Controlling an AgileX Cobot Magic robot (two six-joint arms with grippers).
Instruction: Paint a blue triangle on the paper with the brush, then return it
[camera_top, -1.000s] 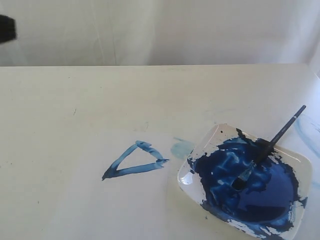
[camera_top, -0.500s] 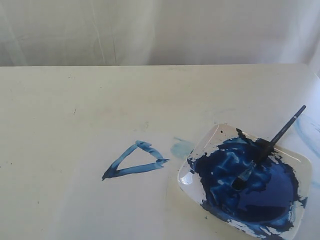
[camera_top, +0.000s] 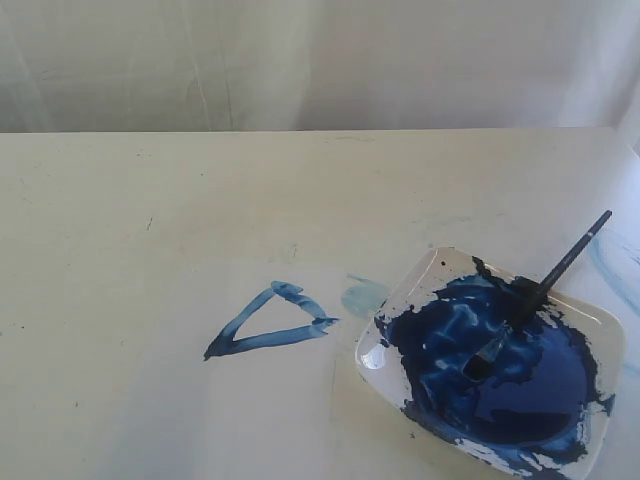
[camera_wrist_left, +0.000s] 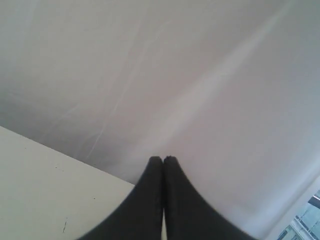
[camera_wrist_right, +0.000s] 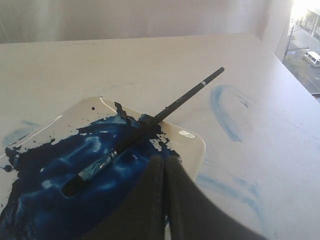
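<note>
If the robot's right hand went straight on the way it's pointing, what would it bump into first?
Probably the brush, whose handle lies across the dish just ahead of the shut right hand. Depth is unclear, so it might meet the dish first.

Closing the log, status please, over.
Left pincer shut, right pincer shut, both empty. Streaky blue triangle outline on whitish paper sheet. Black-handled paintbrush resting in paint-smeared white dish. Nothing in the way.
</note>
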